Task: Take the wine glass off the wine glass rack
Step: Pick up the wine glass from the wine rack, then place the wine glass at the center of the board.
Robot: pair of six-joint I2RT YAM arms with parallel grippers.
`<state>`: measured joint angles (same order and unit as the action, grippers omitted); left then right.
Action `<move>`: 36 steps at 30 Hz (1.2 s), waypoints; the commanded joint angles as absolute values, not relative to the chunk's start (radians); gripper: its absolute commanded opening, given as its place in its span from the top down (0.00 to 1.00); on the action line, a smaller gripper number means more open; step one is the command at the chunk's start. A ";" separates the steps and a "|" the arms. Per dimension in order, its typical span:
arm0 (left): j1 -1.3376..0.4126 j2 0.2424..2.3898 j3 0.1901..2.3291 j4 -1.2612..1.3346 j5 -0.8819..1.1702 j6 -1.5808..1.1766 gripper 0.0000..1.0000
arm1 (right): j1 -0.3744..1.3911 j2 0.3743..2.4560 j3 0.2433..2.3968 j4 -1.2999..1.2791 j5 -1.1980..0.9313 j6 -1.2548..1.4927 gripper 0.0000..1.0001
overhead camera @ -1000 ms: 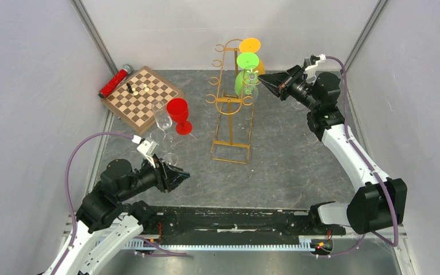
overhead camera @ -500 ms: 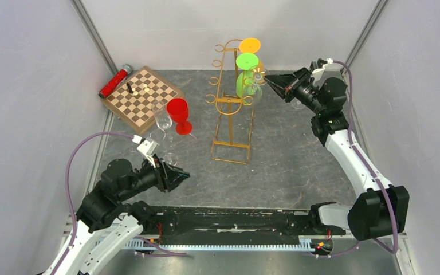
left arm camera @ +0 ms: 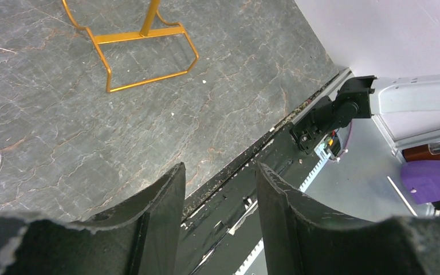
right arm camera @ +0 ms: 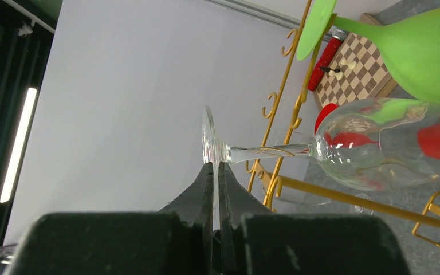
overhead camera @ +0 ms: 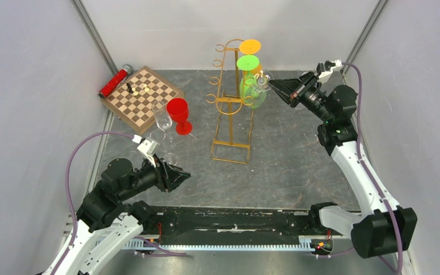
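Upper centre of the overhead view: right jaws clamped on the foot of the clear wine glass (right arm camera: 263,152), touching a green glass (overhead camera: 255,96) hung on the wine glass rack (overhead camera: 230,99). Left jaws apart, lower left.

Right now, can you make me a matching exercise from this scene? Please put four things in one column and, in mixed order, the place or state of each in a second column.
Column one
1. clear wine glass near the rack
2. green wine glass
3. red wine glass
4. left gripper

Column two
A. stands upright on the table beside the chessboard
B. open, holding nothing
C. its base is pinched in the right gripper
D. hangs bowl down on the wine glass rack

Pairs: 1-C, 2-D, 3-A, 4-B
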<state>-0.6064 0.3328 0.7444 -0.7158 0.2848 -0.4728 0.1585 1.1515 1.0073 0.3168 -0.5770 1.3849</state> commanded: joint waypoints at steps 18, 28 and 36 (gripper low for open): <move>-0.603 0.462 0.823 -0.682 0.287 -0.649 0.30 | 0.197 0.796 0.821 0.150 -0.738 0.958 1.00; -0.602 0.528 0.859 -0.663 0.322 -0.818 0.35 | 0.271 0.725 0.760 0.127 -0.831 0.771 1.00; -0.602 0.543 0.842 -0.589 0.382 -0.982 0.37 | 0.389 0.728 0.772 0.082 -0.864 0.611 1.00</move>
